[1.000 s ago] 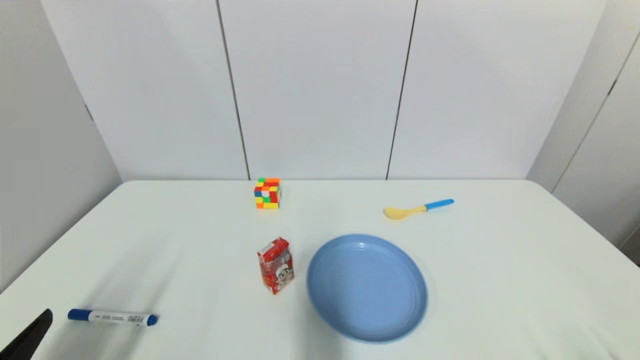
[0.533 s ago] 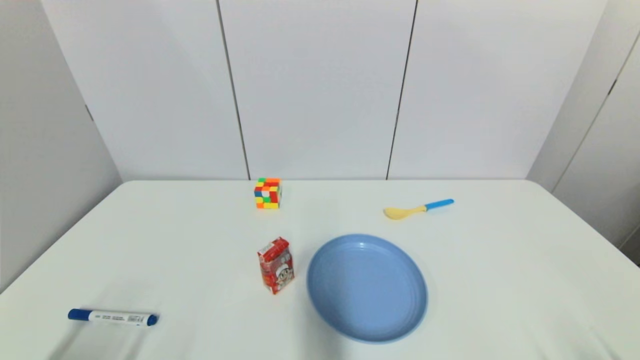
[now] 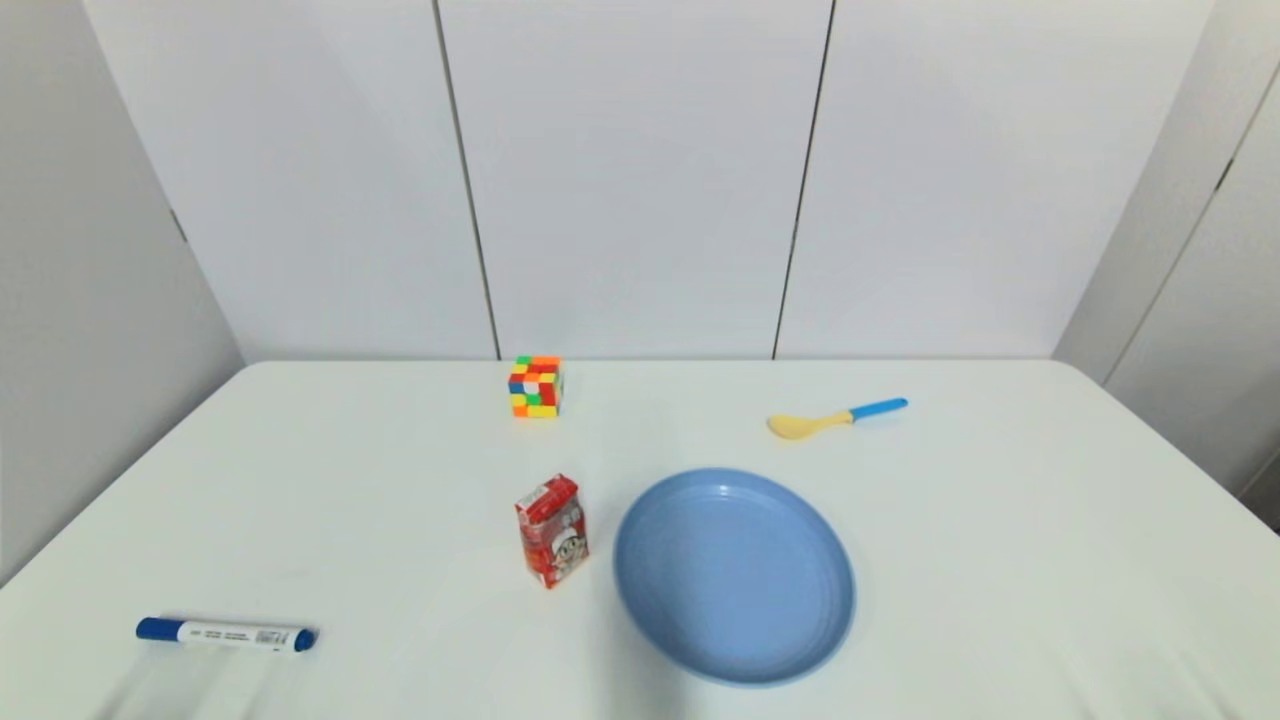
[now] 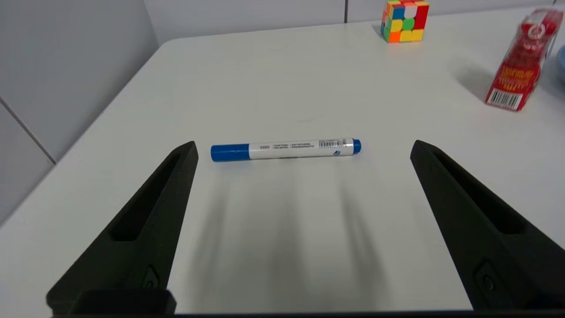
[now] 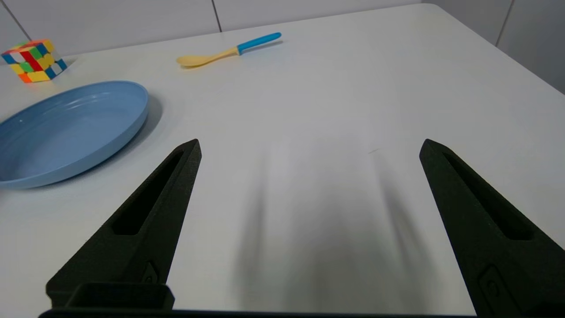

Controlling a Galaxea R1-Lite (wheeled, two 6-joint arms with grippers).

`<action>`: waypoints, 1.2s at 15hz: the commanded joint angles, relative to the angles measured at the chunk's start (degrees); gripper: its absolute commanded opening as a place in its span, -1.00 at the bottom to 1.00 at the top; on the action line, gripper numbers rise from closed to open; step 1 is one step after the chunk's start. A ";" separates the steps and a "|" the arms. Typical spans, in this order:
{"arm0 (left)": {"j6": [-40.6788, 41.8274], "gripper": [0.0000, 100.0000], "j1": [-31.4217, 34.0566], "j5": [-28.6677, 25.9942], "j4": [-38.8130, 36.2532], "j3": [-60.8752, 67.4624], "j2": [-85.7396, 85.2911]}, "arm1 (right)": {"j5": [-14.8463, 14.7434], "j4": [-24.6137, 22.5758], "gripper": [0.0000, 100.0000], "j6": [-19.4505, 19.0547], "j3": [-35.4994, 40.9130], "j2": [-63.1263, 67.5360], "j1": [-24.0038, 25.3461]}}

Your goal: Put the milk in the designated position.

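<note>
The milk (image 3: pixel 551 530), a small red carton with a cartoon child's face, stands upright on the white table just left of the blue plate (image 3: pixel 735 575). It also shows far off in the left wrist view, the milk (image 4: pixel 521 59). My left gripper (image 4: pixel 303 148) is open over the table's near left part, with the blue marker beyond its fingertips. My right gripper (image 5: pixel 309 145) is open over the near right part, nothing between its fingers. Neither gripper shows in the head view.
A blue-and-white marker (image 3: pixel 226 634) lies near the front left edge. A multicoloured puzzle cube (image 3: pixel 536 386) stands at the back. A yellow spoon with a blue handle (image 3: pixel 835 416) lies behind the plate. The plate (image 5: pixel 66 130) holds nothing.
The left gripper's black fingertip, seen at the lower left corner of the head view one second ago, has drawn back out of that view. The objects have not moved.
</note>
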 commanded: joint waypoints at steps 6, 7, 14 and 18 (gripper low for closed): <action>-4.29 1.00 0.02 0.97 -0.15 0.02 -0.14 | -0.01 -0.05 1.00 0.04 0.00 0.07 0.01; -4.20 1.00 0.02 1.06 -0.15 0.02 -0.05 | -0.01 0.04 1.00 0.04 0.00 0.07 0.01; -4.29 1.00 0.02 1.06 -0.15 0.02 -0.05 | -0.80 -0.05 1.00 2.15 0.00 0.07 0.01; -4.29 1.00 0.02 1.06 -0.15 0.02 -0.05 | -1.50 -0.05 1.00 2.59 0.00 0.07 0.01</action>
